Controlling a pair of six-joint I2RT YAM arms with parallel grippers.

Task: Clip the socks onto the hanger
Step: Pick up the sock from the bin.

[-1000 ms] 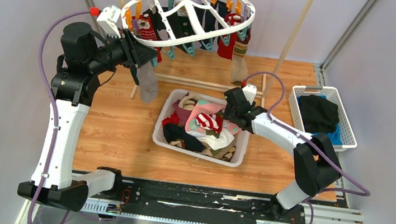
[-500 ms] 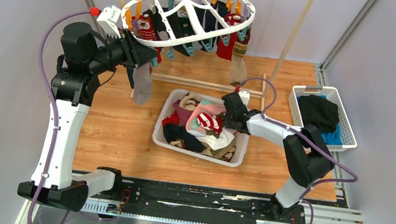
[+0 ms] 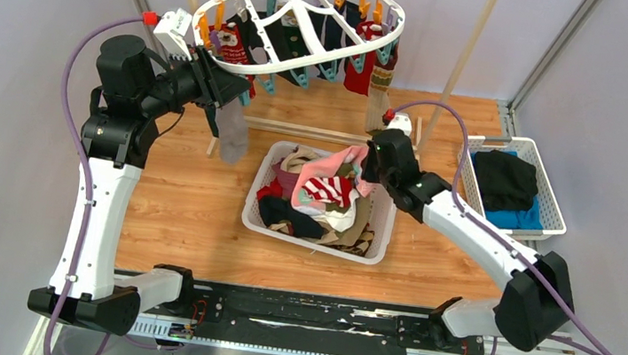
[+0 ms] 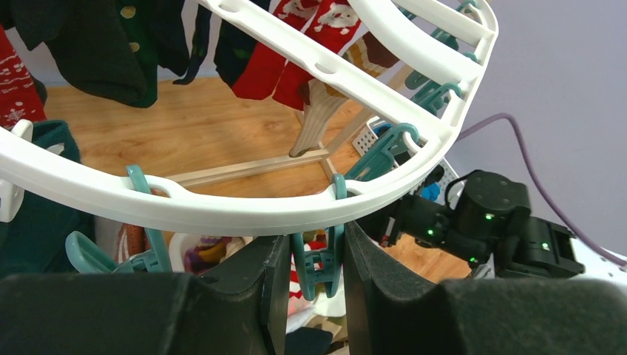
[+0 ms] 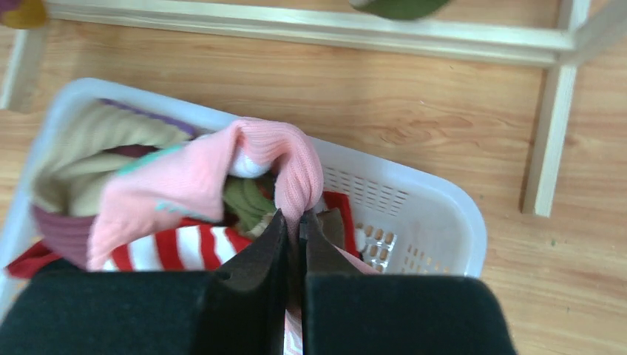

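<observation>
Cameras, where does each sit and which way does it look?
Top external: high behind the robot, looking down on the white slotted basket and white oval plastic hanger; both arms show.
Left wrist: on the left arm, looking under the hanger's rim; left tool clamps a teal plastic clothespin.
Right wrist: on the right arm, looking down into the basket; right tool, shut, holds a pink knitted sock.
Shared: top and right wrist both show that sock.

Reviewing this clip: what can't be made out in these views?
Grey sock: its upper end is behind the left pincer in the top view, and the left wrist view shows only a teal peg gripped, so what holds it is unclear.
Pink sock: in the right wrist view its lower part is cut off behind the right pincer.
Basket: lower socks are buried under the pile in every view.
</observation>
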